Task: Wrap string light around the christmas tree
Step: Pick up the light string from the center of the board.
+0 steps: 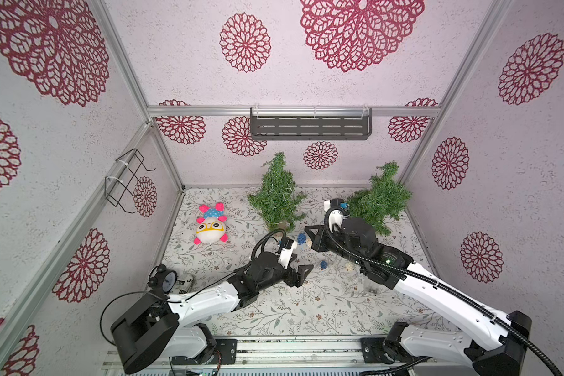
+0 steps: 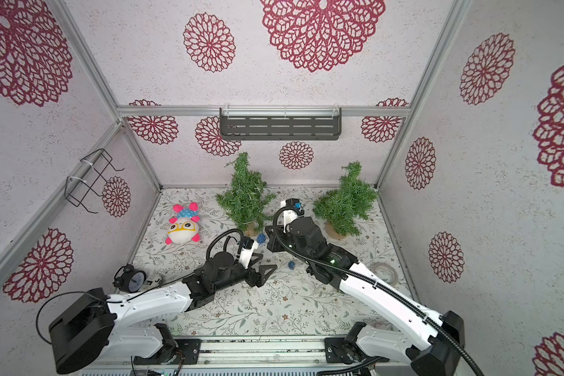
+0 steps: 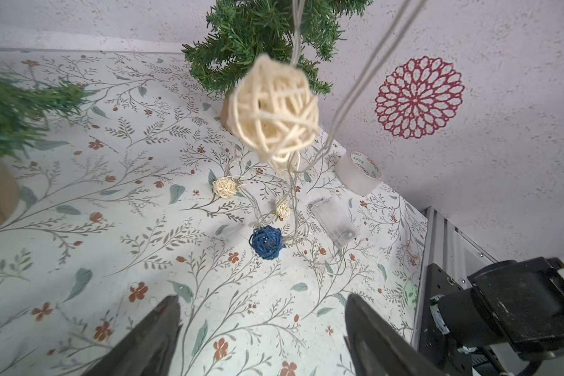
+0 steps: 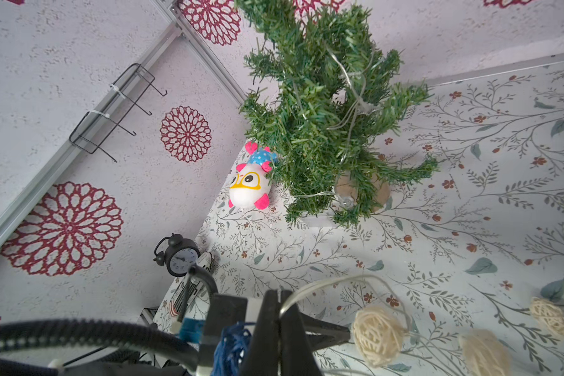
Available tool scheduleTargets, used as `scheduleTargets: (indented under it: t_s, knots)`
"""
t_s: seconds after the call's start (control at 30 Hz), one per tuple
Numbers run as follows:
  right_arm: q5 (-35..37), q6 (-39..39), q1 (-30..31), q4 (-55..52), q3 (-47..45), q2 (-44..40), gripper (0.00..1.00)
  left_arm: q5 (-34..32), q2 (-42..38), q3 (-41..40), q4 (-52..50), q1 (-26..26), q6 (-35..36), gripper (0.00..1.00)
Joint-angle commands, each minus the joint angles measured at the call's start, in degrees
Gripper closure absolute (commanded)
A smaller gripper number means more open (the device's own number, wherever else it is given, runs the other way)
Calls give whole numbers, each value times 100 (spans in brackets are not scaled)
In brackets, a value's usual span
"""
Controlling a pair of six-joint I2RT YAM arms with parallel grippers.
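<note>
Two small green christmas trees stand at the back, the left tree [image 1: 277, 195] and the right tree [image 1: 380, 198]. The string light is a thin clear wire carrying cream balls [image 4: 376, 335] and blue balls [image 1: 323, 265]. My right gripper [image 4: 279, 301] is shut on the wire, above the table in front of the left tree [image 4: 326, 114], which has strands lying in its branches. A blue ball [image 4: 232, 348] hangs beside those jaws. My left gripper [image 3: 262, 325] is open and holds nothing; a cream ball [image 3: 275, 107] dangles ahead of it. The clear battery box [image 3: 334, 224] lies on the table.
A plush toy [image 1: 210, 224] lies left of the trees. An alarm clock [image 1: 166, 280] stands at the left wall. A roll of clear tape [image 2: 385, 273] sits near the right wall. A wire rack [image 1: 127, 182] and a grey shelf [image 1: 310, 125] hang on the walls.
</note>
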Motion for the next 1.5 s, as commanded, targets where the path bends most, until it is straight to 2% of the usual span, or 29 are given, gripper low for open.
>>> scheduleTargets:
  t_s: [0.0,0.1,0.2,0.53,0.73,0.8,0.97,1.07,1.2,1.3,1.37,1.47]
  knots:
    - [161,-365,-114,-173,507,-134,100,-192,471,149,960,-333,-187,18]
    - [218,-549,-175,-347,746,-112,100,-215,1072,213,1750,-495,-538,19]
    - [223,-678,-246,-392,899,-108,100,-273,1603,300,2374,-721,-562,19]
    - [237,-777,-292,-334,1100,-160,100,-465,2882,1473,1992,-838,-189,19]
    - [243,-943,-344,-343,1259,-129,100,-381,3240,2024,1638,-768,-214,35]
    - [235,-998,-407,-323,1285,-129,100,-324,3485,2011,1822,-759,-207,48]
    - [232,-1208,-711,-379,1293,-171,100,38,3161,1588,2815,-718,-343,78]
    - [236,-1326,-1012,-355,1243,-276,100,327,2756,1337,2811,-663,-457,100]
    - [232,-1523,-1363,-393,1253,-393,100,623,1955,1032,2063,-628,-366,100]
    - [250,-1573,-1566,-508,1245,-470,100,504,1183,794,1147,-592,-143,100]
    - [217,-1576,-1617,-490,1209,-498,100,399,1013,771,707,-558,9,100]
    - [-18,-1492,-1619,-341,1206,-502,100,517,1276,892,608,-530,89,100]
